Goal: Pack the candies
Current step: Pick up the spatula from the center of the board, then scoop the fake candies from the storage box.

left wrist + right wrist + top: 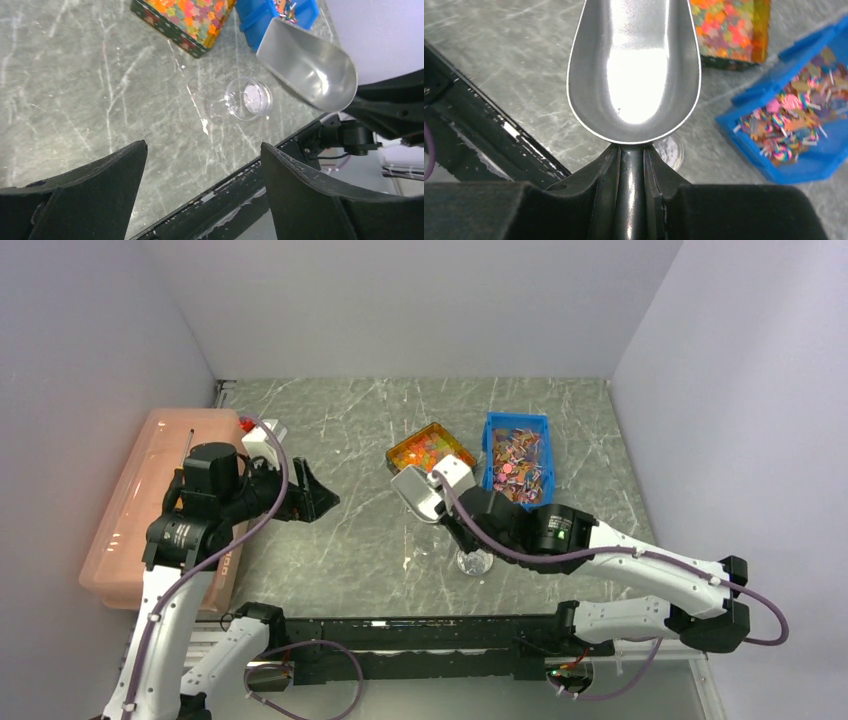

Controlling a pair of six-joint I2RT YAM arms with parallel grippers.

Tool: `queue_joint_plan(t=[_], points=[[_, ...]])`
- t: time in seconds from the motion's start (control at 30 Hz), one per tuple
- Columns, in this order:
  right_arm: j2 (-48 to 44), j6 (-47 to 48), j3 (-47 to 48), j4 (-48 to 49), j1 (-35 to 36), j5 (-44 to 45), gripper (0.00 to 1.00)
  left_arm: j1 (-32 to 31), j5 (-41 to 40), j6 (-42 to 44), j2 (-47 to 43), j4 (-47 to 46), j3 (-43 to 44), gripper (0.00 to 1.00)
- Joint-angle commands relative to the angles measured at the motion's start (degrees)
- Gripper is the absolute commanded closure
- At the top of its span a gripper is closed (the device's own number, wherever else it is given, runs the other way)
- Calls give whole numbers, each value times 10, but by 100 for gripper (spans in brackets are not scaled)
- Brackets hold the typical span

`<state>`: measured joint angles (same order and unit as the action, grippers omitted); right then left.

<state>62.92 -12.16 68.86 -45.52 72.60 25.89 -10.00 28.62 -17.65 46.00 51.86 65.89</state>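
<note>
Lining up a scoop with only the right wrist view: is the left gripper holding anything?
Observer: No. The left gripper is open and empty.
Operator: What is that clear rim below my scoop?
Observer: A clear cup on the table, apart from the tin; it looks empty.
Operator: Anything further left?
Observer: A pink bin along the table's left edge.
</note>
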Motion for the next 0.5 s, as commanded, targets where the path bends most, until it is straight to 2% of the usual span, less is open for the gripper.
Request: queue_joint_plan(t=[0.0,0.2,0.47], points=[[0,-73,52,-81,-56,-2,100,-1,-48,25,-18,-36,-7,10],[-7,-138,61,-145,-118,-8,100,-24,-62,39,-14,-32,1,9],[-6,-212,58,-241,-172,13,100,-141,-145,64,-4,-18,13,3]])
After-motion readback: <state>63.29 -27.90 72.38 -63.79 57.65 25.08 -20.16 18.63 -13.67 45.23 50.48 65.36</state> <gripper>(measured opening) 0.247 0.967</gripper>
